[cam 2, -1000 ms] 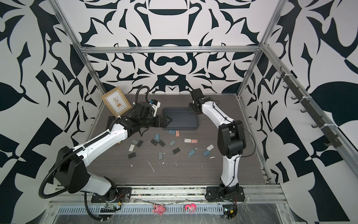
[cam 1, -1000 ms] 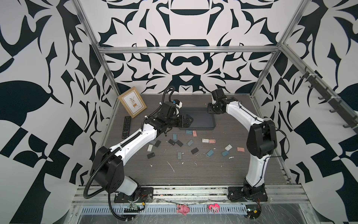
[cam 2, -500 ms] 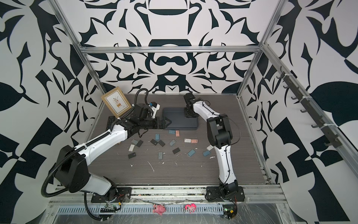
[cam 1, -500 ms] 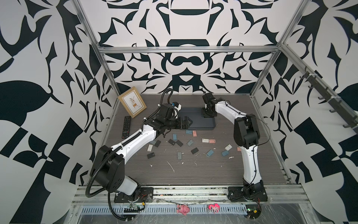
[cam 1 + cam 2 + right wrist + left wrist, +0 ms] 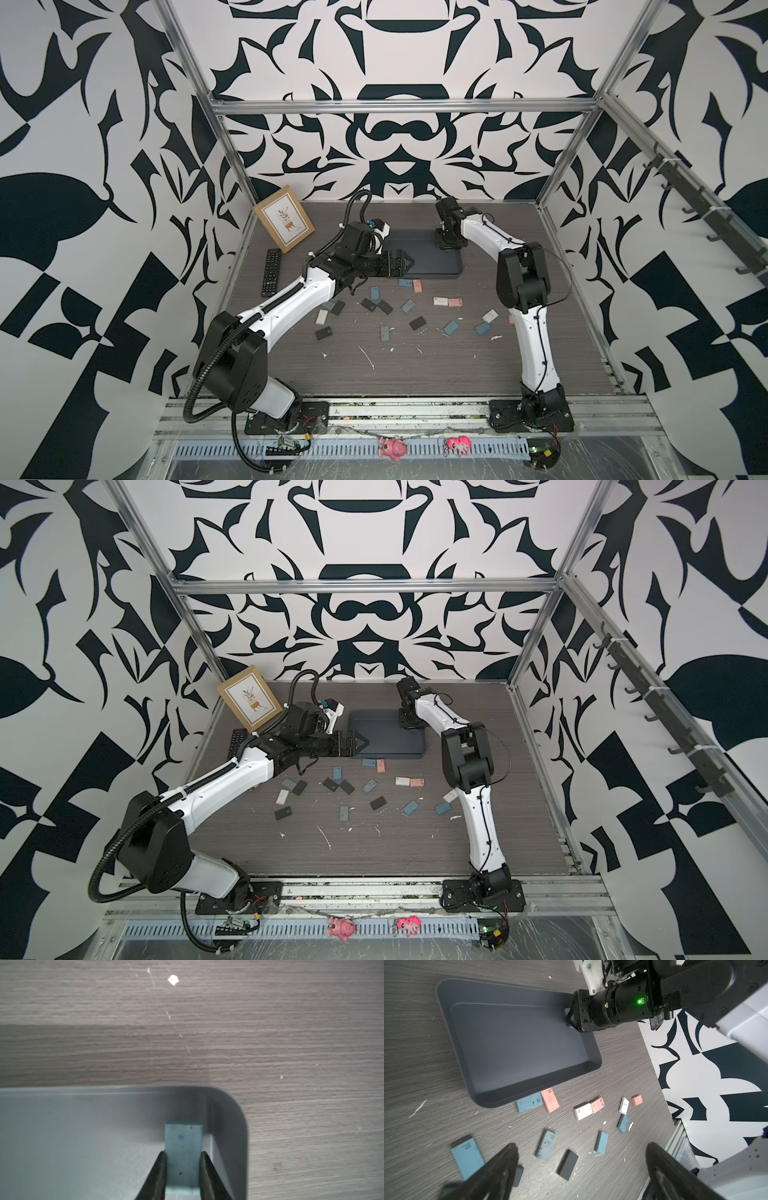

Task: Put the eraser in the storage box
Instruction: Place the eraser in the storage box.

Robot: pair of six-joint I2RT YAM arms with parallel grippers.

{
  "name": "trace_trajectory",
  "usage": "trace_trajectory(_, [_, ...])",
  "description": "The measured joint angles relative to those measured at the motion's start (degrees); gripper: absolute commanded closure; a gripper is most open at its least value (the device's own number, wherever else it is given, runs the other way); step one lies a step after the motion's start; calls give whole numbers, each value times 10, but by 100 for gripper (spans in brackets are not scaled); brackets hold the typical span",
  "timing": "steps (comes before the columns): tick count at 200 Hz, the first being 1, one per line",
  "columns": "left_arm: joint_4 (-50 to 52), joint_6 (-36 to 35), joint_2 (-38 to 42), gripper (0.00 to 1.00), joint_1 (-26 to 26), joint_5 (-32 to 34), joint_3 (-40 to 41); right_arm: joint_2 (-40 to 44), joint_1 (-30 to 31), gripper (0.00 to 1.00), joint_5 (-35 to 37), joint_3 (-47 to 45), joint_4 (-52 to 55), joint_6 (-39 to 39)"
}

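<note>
- Eraser [image 5: 182,1136] is pinched by the right gripper [image 5: 183,1155], pointed down in a back corner of the storage box [image 5: 83,1136]
- Left gripper [image 5: 581,1146] is held wide apart, empty, tilted down, high at the left end of the box

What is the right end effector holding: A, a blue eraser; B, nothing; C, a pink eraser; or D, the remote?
A: in the right wrist view the right end effector is pinching a blue eraser at a corner of the box.
</note>
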State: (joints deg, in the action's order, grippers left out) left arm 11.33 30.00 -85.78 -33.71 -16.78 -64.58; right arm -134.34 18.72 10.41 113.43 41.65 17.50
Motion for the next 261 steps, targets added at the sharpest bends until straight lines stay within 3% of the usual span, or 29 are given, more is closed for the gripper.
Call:
trace_trajectory(184, [2, -2, 0, 1, 0, 2, 0, -17, -3, 57, 23, 32, 23, -13])
trace_trajectory(210, [12, -9, 0, 1, 0, 20, 0, -9, -1, 53, 23, 38, 28, -16])
trace_trajectory(261, [87, -33, 7, 1, 1, 81, -16, 68, 13, 33, 25, 35, 37, -23])
